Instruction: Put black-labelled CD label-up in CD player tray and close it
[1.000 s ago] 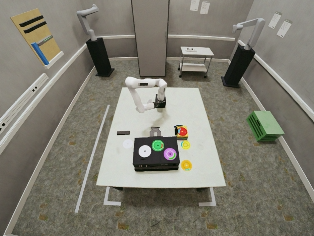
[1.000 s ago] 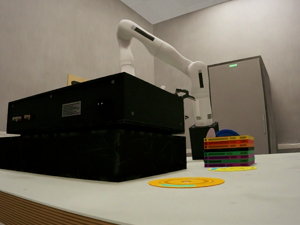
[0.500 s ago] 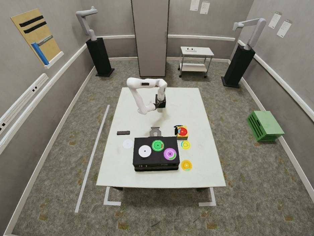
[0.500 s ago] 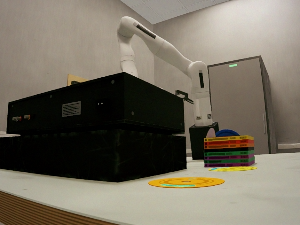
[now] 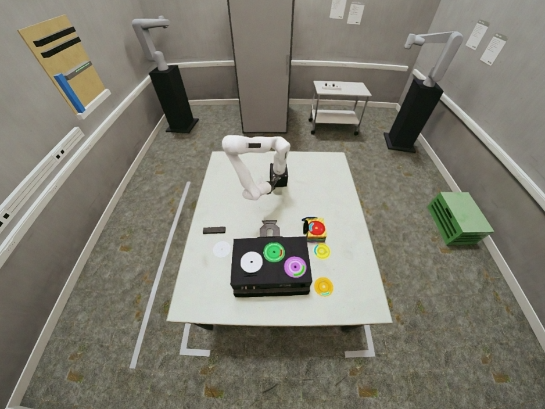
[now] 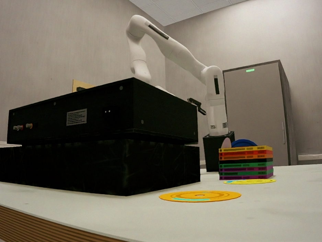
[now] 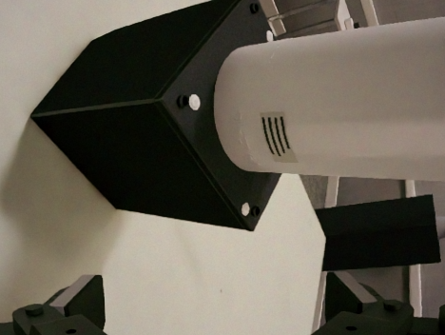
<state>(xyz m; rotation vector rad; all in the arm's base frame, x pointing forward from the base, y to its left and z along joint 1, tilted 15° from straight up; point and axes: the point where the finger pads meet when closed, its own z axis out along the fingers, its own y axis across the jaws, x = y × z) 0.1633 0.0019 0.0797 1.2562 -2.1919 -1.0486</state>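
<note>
The black CD player stands on a black block near the table's front. Its grey tray sticks out open on the side facing the arm and looks empty. A dark disc with a blue arc leans against the left side of a stack of coloured CD cases; I cannot tell for sure that it is the black-labelled CD. My gripper is open and empty. It hangs low beside the arm's black base, far behind the player.
White, green and purple CDs lie on the player's top. A red CD lies on the case stack. Yellow, orange and white CDs lie on the table. A small black bar lies to the left.
</note>
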